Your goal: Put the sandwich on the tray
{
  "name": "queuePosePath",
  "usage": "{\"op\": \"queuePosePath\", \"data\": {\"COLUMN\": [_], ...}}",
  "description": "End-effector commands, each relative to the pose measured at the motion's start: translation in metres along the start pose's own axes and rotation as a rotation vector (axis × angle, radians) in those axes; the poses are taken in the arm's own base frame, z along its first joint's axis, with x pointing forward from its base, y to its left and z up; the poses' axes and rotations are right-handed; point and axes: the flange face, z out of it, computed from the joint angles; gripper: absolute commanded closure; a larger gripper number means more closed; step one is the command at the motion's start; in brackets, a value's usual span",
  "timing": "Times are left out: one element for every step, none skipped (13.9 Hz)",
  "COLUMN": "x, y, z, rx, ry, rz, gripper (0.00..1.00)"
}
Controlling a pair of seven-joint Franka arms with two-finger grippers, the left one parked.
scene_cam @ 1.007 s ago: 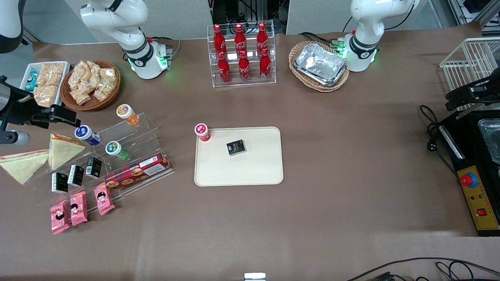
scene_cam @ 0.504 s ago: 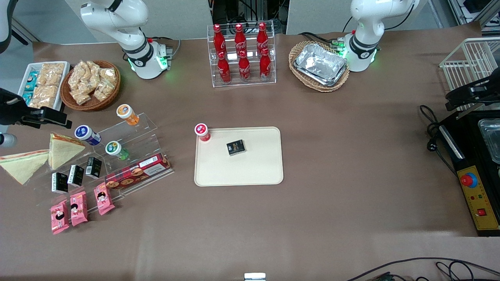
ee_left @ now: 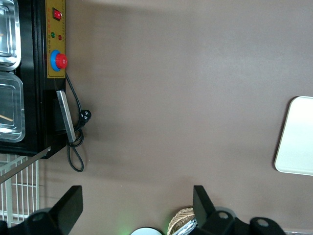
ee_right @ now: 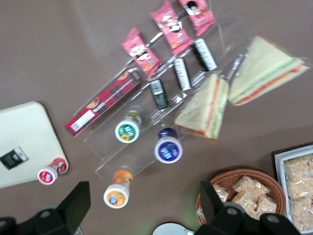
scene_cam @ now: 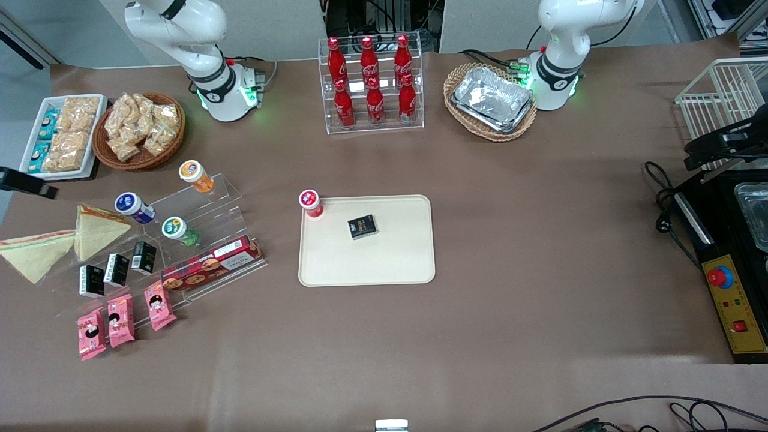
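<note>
Two wrapped triangular sandwiches lie at the working arm's end of the table, beside a clear acrylic stand [scene_cam: 198, 210]. One sandwich [scene_cam: 96, 229] [ee_right: 203, 111] sits next to a blue-lidded bottle [scene_cam: 133, 206]. The other sandwich [scene_cam: 33, 255] [ee_right: 266, 71] lies closer to the table's end. The cream tray [scene_cam: 366, 264] [ee_right: 24, 132] rests mid-table and carries a red-lidded bottle [scene_cam: 311, 203] and a small black box [scene_cam: 362, 227]. My gripper [ee_right: 145, 205] hovers high over the stand and sandwiches, open, with nothing between its fingers. Only a dark part of it [scene_cam: 27, 183] shows at the front view's edge.
The stand holds orange-, blue- and green-lidded bottles, black boxes and a red cookie box [scene_cam: 210, 264], with pink packets [scene_cam: 120, 315] in front. A wicker basket of snacks [scene_cam: 141, 129] and a white bin [scene_cam: 60, 138] sit nearby. A cola rack [scene_cam: 372, 84] and foil trays [scene_cam: 492, 99] stand farther back.
My gripper has drawn away sideways past the table's end, almost out of the front view, uncovering the white bin. The sandwiches and tray have not moved.
</note>
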Motion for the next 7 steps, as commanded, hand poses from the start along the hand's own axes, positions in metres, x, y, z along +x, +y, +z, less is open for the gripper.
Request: {"op": "queuePosePath", "data": {"x": [0.006,0.010,0.015,0.021,0.029,0.036,0.041], "y": [0.051,0.054,0.057,0.063,0.066,0.069,0.082], "z": [-0.001,0.003,0.008,0.014,0.020,0.027,0.032], "rx": [0.000,0.000,-0.002,-0.001,-0.001,-0.001,0.002], "ry": [0.028,0.027,0.028,0.031,0.039,0.046,0.056], "rz": [0.099,0.126,0.194,0.275,0.335,0.375,0.422], "gripper": [0.00,0.00,0.00,0.00,0.00,0.00,0.00]}}
